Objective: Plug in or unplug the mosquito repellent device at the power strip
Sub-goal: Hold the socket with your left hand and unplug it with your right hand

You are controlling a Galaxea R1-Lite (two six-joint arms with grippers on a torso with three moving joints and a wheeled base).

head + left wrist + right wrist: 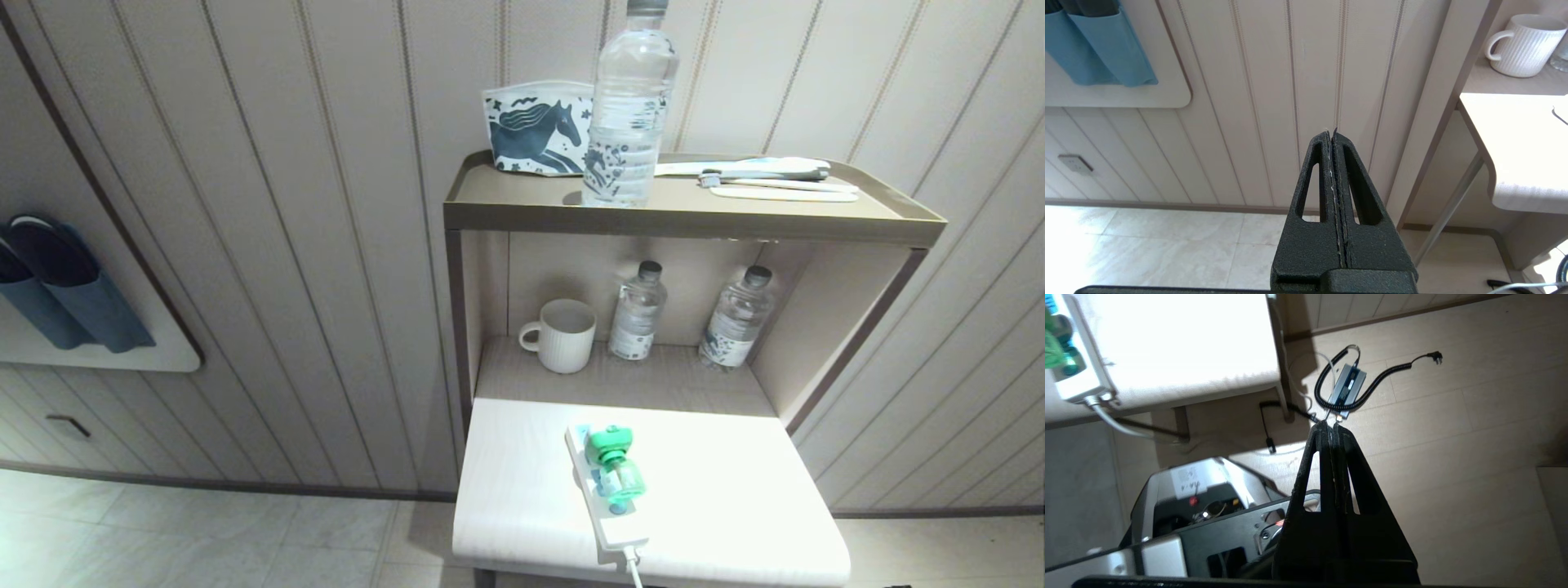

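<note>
Head view: the power strip [602, 498], a long flat white plastic bar, is laid on the smooth white table [735, 490], with the mosquito repellent device [615, 465], green-capped over a clear green bottle, seated in its sockets. Behind the strip, a ribbed white mug [563, 335] and two clear water bottles [637, 312] are shelved. Both grippers are seen pressed closed and empty: left gripper [1332, 134] beside the table, right gripper [1331, 425] low over the floor past the strip's cable end.
</note>
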